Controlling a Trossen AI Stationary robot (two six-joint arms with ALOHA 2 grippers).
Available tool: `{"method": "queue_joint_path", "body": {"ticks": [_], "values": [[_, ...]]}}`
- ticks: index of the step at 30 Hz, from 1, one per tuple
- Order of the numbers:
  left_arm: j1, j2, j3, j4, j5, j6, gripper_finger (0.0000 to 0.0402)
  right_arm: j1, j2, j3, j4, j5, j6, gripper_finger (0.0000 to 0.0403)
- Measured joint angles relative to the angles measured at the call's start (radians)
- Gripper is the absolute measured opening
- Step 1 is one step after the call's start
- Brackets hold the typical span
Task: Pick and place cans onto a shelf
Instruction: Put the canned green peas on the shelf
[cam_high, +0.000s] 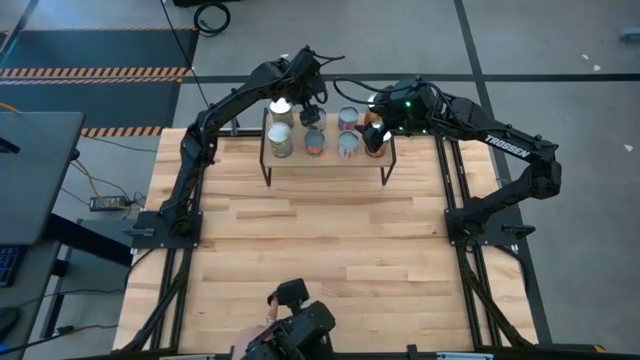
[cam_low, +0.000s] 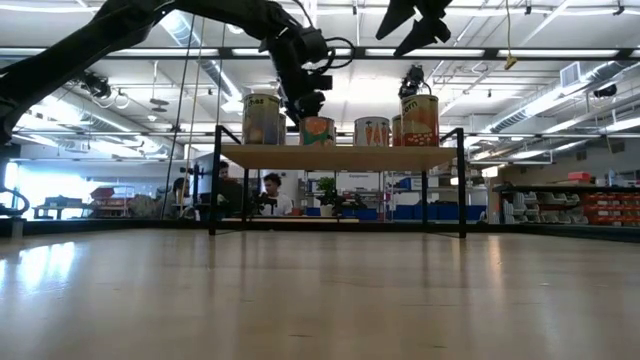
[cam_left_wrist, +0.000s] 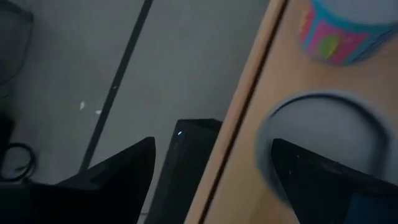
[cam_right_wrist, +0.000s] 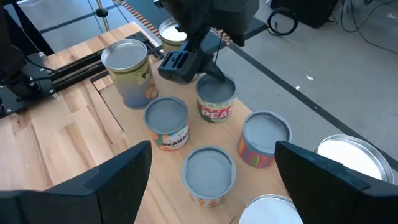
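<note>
The shelf stands at the table's far edge, and several cans stand upright on its top board. My left gripper is open just above a grey-topped can near the board's far edge. In the left wrist view one finger is over that can's top and the other is beyond the board's edge. I cannot tell if it touches the can. My right gripper is open and empty, high above the cans at the shelf's right end.
A tall can and white-topped cans crowd the board. The slatted tabletop stretches in front of the shelf. A black device and a person's hand are at the near edge. People sit in the room behind.
</note>
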Motion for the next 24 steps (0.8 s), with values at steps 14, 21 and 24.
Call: {"method": "queue_joint_path", "body": {"ticks": [14,21,24], "values": [[0.012,0.0,0.0,0.004,-0.063,0.017,0.0325,-0.003,0.0,0.0,0.0,0.0,0.033,0.0348],[0.011,0.0,0.0,-0.004,-0.075,0.024,0.0325,-0.003,-0.001,0.0,0.0,0.0,0.032,0.0348],[0.003,0.0,0.0,0.001,-0.077,0.022,0.0325,-0.003,-0.008,0.0,0.0,0.0,0.016,0.0348]]}}
